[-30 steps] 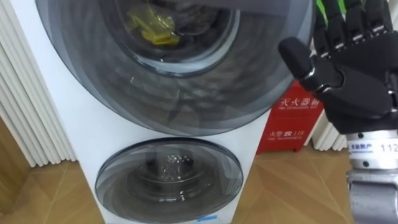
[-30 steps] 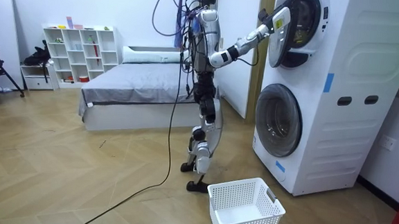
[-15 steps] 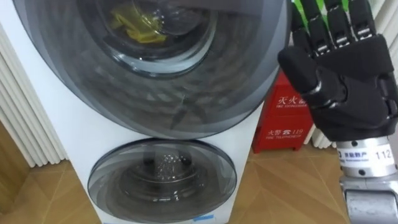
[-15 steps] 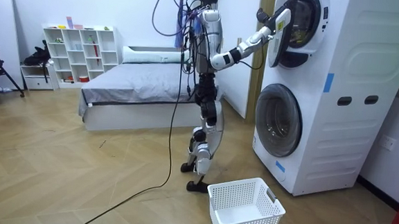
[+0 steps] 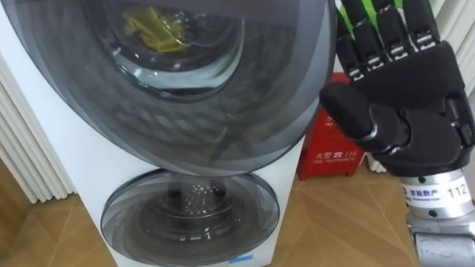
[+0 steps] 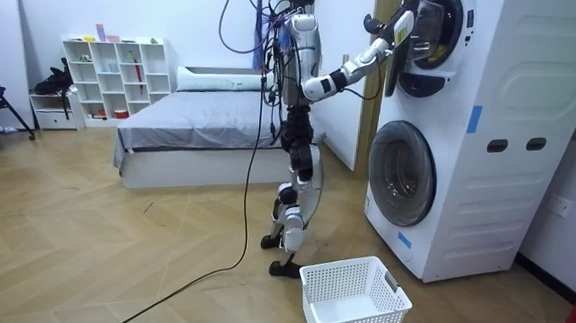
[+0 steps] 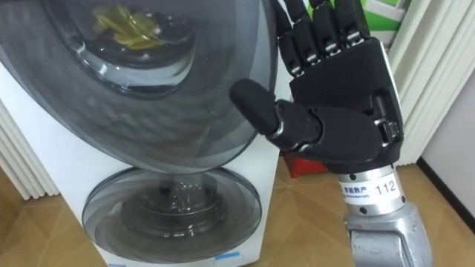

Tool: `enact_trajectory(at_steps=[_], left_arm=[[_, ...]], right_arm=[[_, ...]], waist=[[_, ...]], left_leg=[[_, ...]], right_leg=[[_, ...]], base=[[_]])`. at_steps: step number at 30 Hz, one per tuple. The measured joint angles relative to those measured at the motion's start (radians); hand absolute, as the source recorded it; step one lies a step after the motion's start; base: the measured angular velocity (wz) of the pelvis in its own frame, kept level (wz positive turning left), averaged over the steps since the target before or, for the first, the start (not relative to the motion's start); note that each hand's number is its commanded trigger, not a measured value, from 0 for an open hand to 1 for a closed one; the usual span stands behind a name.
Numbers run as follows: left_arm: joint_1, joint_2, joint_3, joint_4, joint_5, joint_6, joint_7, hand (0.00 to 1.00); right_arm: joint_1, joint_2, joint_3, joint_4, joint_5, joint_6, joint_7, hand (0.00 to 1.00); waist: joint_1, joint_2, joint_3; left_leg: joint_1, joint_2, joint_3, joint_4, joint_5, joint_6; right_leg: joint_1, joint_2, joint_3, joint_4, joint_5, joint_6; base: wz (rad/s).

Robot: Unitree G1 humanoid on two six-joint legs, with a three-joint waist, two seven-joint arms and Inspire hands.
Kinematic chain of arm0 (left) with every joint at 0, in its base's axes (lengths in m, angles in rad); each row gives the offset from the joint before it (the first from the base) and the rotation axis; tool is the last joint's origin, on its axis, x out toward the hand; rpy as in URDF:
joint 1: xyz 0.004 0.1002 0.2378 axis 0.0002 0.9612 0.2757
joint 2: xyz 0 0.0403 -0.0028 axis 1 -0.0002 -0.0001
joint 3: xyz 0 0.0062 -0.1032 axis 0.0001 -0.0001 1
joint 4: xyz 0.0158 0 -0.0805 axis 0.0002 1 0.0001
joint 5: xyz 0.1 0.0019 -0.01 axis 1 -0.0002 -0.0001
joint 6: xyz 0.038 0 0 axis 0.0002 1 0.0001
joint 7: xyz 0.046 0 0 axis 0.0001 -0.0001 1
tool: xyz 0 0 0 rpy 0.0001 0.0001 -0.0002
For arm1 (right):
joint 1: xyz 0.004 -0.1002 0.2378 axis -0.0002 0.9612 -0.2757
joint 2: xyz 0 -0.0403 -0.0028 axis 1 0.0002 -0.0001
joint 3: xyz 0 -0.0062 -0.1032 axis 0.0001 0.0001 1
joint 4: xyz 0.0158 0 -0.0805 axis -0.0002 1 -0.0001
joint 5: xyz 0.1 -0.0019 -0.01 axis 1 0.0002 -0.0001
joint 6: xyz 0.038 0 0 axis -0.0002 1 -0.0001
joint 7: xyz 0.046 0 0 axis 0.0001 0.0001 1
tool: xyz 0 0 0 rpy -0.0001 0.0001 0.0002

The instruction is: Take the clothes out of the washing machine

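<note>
A yellow garment [image 5: 152, 30] lies inside the upper drum, seen through the round glass of the upper door [image 5: 223, 111]. That dark-rimmed door stands swung partly out from the stacked white washing machine [image 6: 470, 133]. My right hand [image 5: 412, 104] is raised at the door's right edge, fingers straight and thumb out, holding nothing. From the other eye the right hand [image 7: 349, 111] overlaps the door's rim. In the room view I stand facing the machine with that arm stretched up, the right hand [image 6: 376, 27] at the door.
The lower washer door [image 5: 189, 219] is closed. A red fire-extinguisher box [image 5: 334, 152] stands on the floor right of the machine. A white laundry basket [image 6: 353, 298] sits on the wooden floor by my feet. White ribbed panels [image 5: 22, 148] flank the machine's left.
The upper door has swung further out from the machine, and my right hand has moved with its edge, closer to the camera and leftward.
</note>
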Motion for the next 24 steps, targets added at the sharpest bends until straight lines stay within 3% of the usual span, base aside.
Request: enact_trajectory(at_steps=[7, 12, 14, 17, 19, 22, 24], left_arm=[[0.002, 0.000, 0.000, 0.002, 0.001, 0.001, 0.000, 0.00], [0.004, 0.002, -0.020, 0.008, -0.002, 0.001, 0.000, 0.00], [0.011, 0.003, -0.019, 0.008, -0.004, 0.002, 0.000, 0.00], [0.009, 0.003, -0.016, 0.007, -0.003, 0.000, 0.000, 0.00], [0.009, 0.002, -0.016, 0.007, -0.003, 0.000, 0.000, 0.00], [0.007, 0.002, -0.014, 0.005, -0.004, 0.000, 0.000, 0.00], [0.007, 0.002, -0.012, 0.005, -0.017, 0.000, 0.000, 0.00]], right_arm=[[-0.001, 0.000, 0.010, -0.001, 0.004, -0.002, -0.002, 0.00], [-0.018, -0.007, 0.119, -0.018, 0.037, -0.004, 0.044, 0.00], [-0.046, -0.010, 0.148, -0.023, 0.057, -0.003, 0.065, 0.00], [-0.048, -0.005, 0.194, -0.018, 0.084, 0.001, 0.116, 0.00], [-0.064, -0.005, 0.228, -0.017, 0.083, 0.016, 0.148, 0.00], [-0.091, -0.015, 0.282, -0.006, 0.073, 0.090, 0.192, 0.00], [-0.091, -0.053, 0.344, 0.017, 0.066, 0.162, 0.219, 0.00]], waist=[[0.015, -0.010, 0.0010], [0.088, -0.028, 0.0024], [0.096, -0.035, 0.0031], [0.131, -0.051, 0.0051], [0.146, -0.058, 0.0033], [0.173, -0.068, 0.0014], [0.200, -0.078, 0.0042]], left_leg=[[-0.007, -0.001, -0.026, -0.002, 0.008, -0.011], [-0.016, -0.001, -0.037, -0.006, 0.017, -0.023], [-0.026, -0.002, -0.052, 0.001, 0.017, -0.024], [-0.039, -0.002, -0.063, 0.008, 0.022, -0.026], [-0.048, -0.004, -0.079, 0.008, 0.022, -0.027], [-0.053, -0.011, -0.085, 0.009, 0.026, -0.025], [-0.050, -0.018, -0.086, 0.008, 0.027, -0.022]], right_leg=[[0.005, -0.004, -0.044, 0.000, 0.000, -0.002], [0.000, -0.010, -0.086, 0.000, -0.012, -0.009], [0.002, -0.014, -0.110, 0.000, -0.025, 0.002], [0.002, -0.016, -0.136, 0.000, -0.025, -0.001], [0.004, -0.017, -0.152, -0.001, -0.025, -0.002], [0.009, -0.025, -0.174, -0.001, -0.025, -0.003], [0.016, -0.030, -0.177, -0.003, -0.030, 0.002]], base=[[0.15], [0.26], [0.38], [0.29], [0.28], [0.28], [0.24]])
